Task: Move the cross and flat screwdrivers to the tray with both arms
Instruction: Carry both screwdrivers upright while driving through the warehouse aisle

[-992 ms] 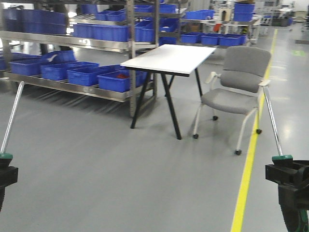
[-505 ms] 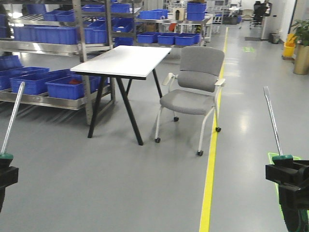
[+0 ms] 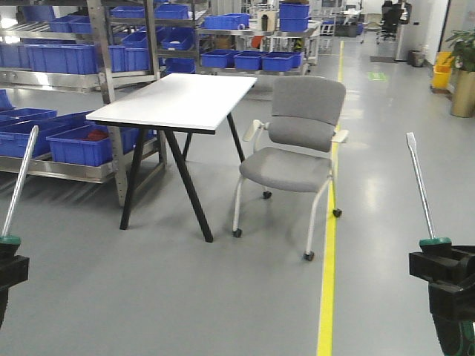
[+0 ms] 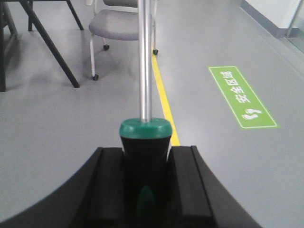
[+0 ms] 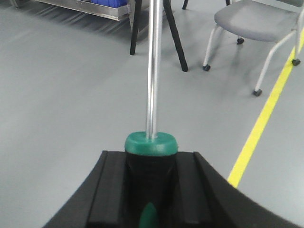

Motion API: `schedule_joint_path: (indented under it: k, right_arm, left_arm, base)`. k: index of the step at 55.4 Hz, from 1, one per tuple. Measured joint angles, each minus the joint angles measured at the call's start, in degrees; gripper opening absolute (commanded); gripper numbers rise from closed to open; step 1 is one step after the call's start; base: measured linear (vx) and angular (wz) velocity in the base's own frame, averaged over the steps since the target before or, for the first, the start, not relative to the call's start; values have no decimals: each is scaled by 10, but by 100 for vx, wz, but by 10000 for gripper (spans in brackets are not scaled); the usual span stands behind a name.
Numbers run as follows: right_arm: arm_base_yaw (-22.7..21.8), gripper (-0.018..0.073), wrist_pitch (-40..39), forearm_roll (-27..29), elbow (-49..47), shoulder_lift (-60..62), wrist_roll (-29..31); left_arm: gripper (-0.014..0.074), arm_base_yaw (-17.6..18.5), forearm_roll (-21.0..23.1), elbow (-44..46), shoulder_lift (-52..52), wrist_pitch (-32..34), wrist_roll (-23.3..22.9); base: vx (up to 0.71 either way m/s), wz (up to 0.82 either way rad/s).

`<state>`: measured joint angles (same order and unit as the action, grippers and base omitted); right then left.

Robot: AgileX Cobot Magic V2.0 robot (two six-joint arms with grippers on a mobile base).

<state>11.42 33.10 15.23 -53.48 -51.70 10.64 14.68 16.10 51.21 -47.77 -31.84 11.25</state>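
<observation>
My left gripper (image 3: 9, 267) (image 4: 146, 159) is shut on the black handle of one screwdriver (image 3: 18, 182) (image 4: 145, 137). Its green collar sits just above the fingers and the steel shaft points up and away. My right gripper (image 3: 444, 268) (image 5: 151, 164) is shut on the other screwdriver (image 3: 420, 189) (image 5: 151, 142), whose shaft ends in a flat blade. The left screwdriver's tip is too small to make out. Both tools hang over bare grey floor. The tray is out of view.
Ahead stand a white table (image 3: 178, 100) on black legs and a grey wheeled chair (image 3: 297, 148). Steel shelving with blue crates (image 3: 67, 55) fills the left and back. A yellow floor line (image 3: 326, 297) runs forward on the right; a green floor sign (image 4: 242, 97) lies beyond it.
The table, chair and shelving have slid leftward and come nearer in the front view, so the base has moved. Both grippers keep the same hold on their screwdrivers.
</observation>
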Motion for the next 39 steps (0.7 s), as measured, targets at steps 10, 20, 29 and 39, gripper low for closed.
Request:
schedule_joint_path:
  k: [10, 20, 29, 39]
  right_arm:
    - [0, -8, 0, 0, 0, 0, 0]
    - [0, -8, 0, 0, 0, 0, 0]
    - [0, -8, 0, 0, 0, 0, 0]
    - [0, -8, 0, 0, 0, 0, 0]
  left_arm:
    - [-3, 0, 0, 0, 0, 0, 0]
    - [-3, 0, 0, 0, 0, 0, 0]
    - [-3, 0, 0, 0, 0, 0, 0]
    - [-3, 0, 0, 0, 0, 0, 0]
  base:
    - [50, 30]
    - [53, 43]
    - [55, 50]
    - [57, 54]
